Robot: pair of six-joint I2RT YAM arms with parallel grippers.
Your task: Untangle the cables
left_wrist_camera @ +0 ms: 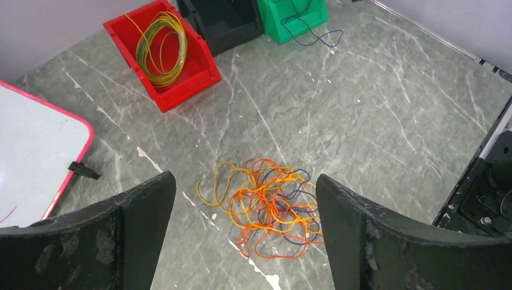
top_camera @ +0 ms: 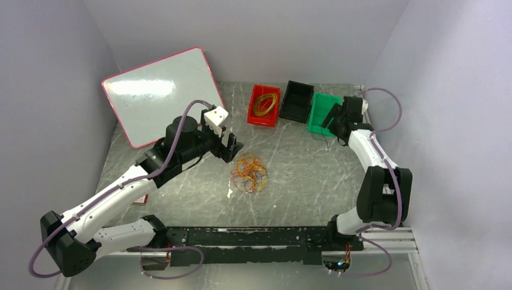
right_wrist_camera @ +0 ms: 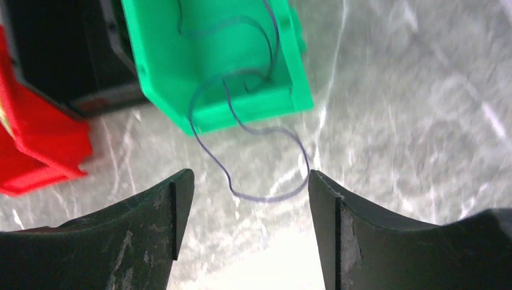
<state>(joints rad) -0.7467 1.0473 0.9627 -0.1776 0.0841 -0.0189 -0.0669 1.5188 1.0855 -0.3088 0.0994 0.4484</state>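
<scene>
Left side: my left jaws stand wide open and empty above the tangle of cables point(left_wrist_camera: 265, 208). It lies mid-tabletop point(left_wrist_camera: 374, 121), orange and yellow loops knotted with dark strands. The red bin point(top_camera: 261, 121) holds one yellow coil point(top_camera: 265, 104).

Right side: my right jaws are parted, gripping nothing. A dark cable point(right_wrist_camera: 268, 199) drapes over the green bin point(right_wrist_camera: 163, 60) lip onto the tabletop.

Judgement: sorting is at an early stage. The next move calls for pinching the overhanging dark cable and tucking it into the green bin.
</scene>
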